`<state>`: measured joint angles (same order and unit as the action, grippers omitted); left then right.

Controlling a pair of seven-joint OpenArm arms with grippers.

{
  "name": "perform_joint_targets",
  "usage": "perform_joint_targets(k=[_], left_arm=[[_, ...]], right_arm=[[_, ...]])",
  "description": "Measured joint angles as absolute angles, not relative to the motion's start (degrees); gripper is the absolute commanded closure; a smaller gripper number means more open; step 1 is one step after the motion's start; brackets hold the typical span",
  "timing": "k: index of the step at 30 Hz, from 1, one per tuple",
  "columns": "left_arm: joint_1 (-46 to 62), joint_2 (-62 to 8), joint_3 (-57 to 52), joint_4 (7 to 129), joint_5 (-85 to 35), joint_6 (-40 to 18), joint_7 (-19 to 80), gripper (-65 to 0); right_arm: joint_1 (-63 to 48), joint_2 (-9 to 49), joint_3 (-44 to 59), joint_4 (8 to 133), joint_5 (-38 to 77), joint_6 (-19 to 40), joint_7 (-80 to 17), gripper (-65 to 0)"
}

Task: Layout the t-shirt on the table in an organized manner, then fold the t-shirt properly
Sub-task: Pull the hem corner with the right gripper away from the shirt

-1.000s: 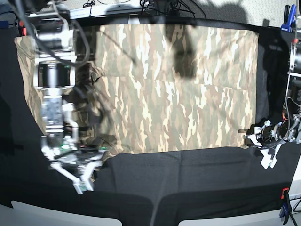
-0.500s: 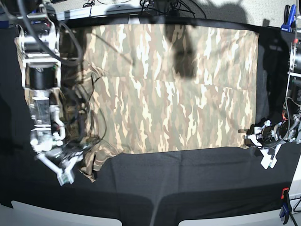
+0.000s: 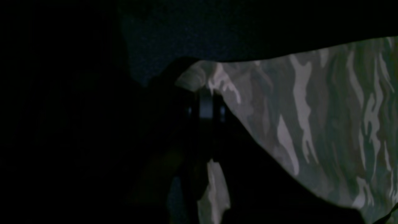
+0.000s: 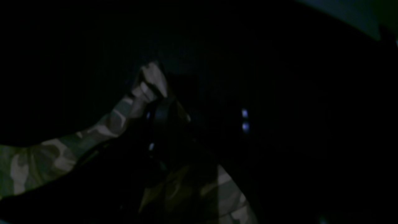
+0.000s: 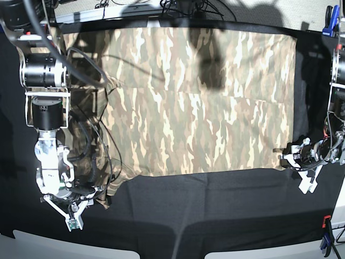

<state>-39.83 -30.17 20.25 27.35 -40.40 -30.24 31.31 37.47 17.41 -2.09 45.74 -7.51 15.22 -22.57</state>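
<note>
The camouflage t-shirt lies spread flat on the black table. My left gripper sits at the shirt's near right corner and is shut on it. In the left wrist view the dark fingers pinch the t-shirt's edge. My right gripper is at the near left and points down at the table. In the dim right wrist view it is part open over a bunched bit of the t-shirt. A small folded corner shows beside it.
A blue clamp is at the back right edge. A red and blue clamp is at the front right. Cables run along the back. The right arm's loose cables hang over the shirt's left side.
My right arm has moved left and slightly nearer. The left arm has not moved.
</note>
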Motion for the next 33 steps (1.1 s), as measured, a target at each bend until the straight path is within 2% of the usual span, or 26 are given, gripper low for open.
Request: perform_joint_targets(k=[9, 11, 14, 29, 30, 32, 33], left_arm=[[-39.86, -30.17, 20.25, 27.35, -40.47, -30.26, 31.31, 0.0], [-39.86, -30.17, 20.25, 27.35, -40.47, -30.24, 31.31, 0.0], [-39.86, -30.17, 20.25, 27.35, -40.40, -30.24, 31.31, 0.0], [-39.86, -30.17, 20.25, 27.35, -40.40, -30.24, 31.29, 0.0], [-39.86, -30.17, 20.25, 27.35, -40.40, -30.24, 31.29, 0.0], [-39.86, -30.17, 20.25, 27.35, -40.40, -30.24, 31.29, 0.0], [-39.86, -30.17, 20.25, 27.35, -40.40, -30.24, 31.29, 0.0]], right_arm=[[37.98, 16.01, -2.09, 34.89, -11.99, 15.27, -16.01, -23.7], [37.95, 15.59, -2.09, 33.67, -11.90, 15.20, -15.79, -16.7], [37.95, 14.98, -2.09, 33.15, -11.97, 15.11, -15.92, 0.0], [39.83, 12.86, -2.09, 33.87, -11.99, 15.44, -21.06, 0.0], [39.83, 12.86, -2.09, 33.87, -11.99, 15.44, -21.04, -6.4], [39.83, 12.86, -2.09, 33.89, -11.92, 15.46, -20.97, -23.3], [39.81, 12.84, -2.09, 33.89, -12.03, 15.46, -21.06, -29.3]])
